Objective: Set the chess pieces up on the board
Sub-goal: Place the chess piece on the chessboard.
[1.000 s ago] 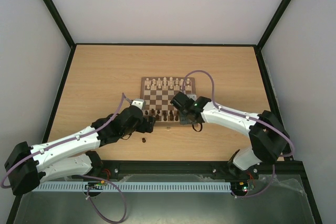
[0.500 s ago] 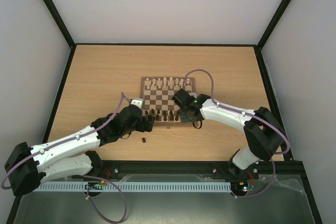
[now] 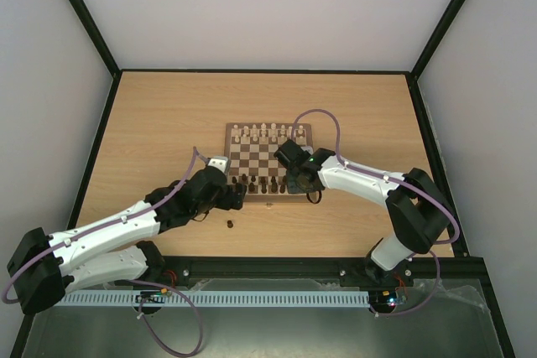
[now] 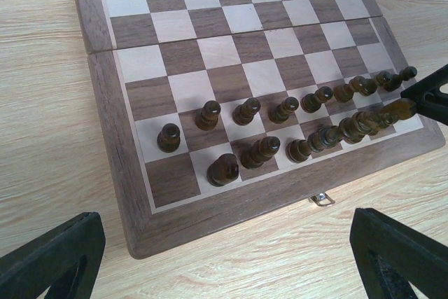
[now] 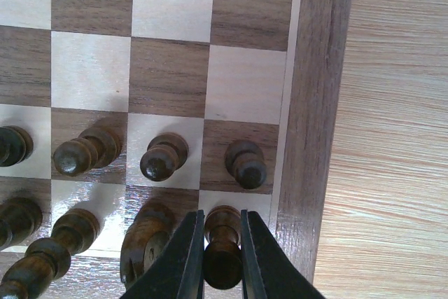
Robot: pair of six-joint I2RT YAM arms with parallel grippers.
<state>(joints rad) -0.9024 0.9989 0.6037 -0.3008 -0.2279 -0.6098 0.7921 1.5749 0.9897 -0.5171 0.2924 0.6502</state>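
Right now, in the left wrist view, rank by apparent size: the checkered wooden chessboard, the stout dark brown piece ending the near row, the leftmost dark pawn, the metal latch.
1. Checkered wooden chessboard, by far.
2. Stout dark brown piece.
3. Dark brown pawn, slightly smaller but slightly farther.
4. Small metal latch.

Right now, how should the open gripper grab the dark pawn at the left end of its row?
I'd come straight down and pinch the pawn under its round head, squeezing front to back. It stands upright, with bare squares there.

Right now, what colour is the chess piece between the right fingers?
Dark brown wood. The chess piece shows best in the right wrist view.
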